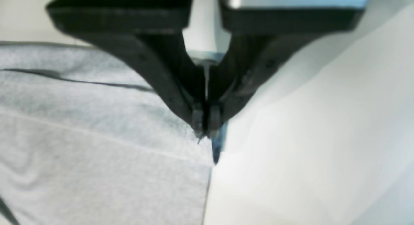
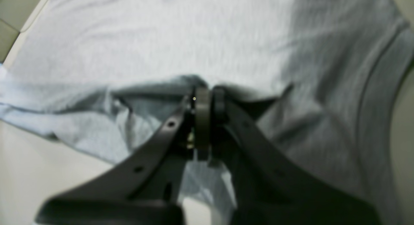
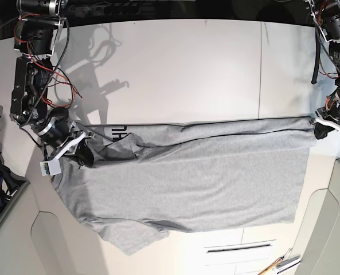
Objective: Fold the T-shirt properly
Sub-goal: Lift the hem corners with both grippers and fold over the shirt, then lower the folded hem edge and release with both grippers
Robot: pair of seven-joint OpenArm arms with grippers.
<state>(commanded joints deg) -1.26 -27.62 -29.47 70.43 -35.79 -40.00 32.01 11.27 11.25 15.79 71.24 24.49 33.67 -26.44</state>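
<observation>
Jaws clamped on bunched cloth near the collar, the right gripper (image 2: pixel 207 92) holds the light heather-grey cotton T-shirt (image 3: pixel 192 177), spread across the white table (image 3: pixel 175 63); the left gripper (image 1: pixel 206 134) seems pinched on its hem corner. Lift both evenly, keeping that edge taut
</observation>
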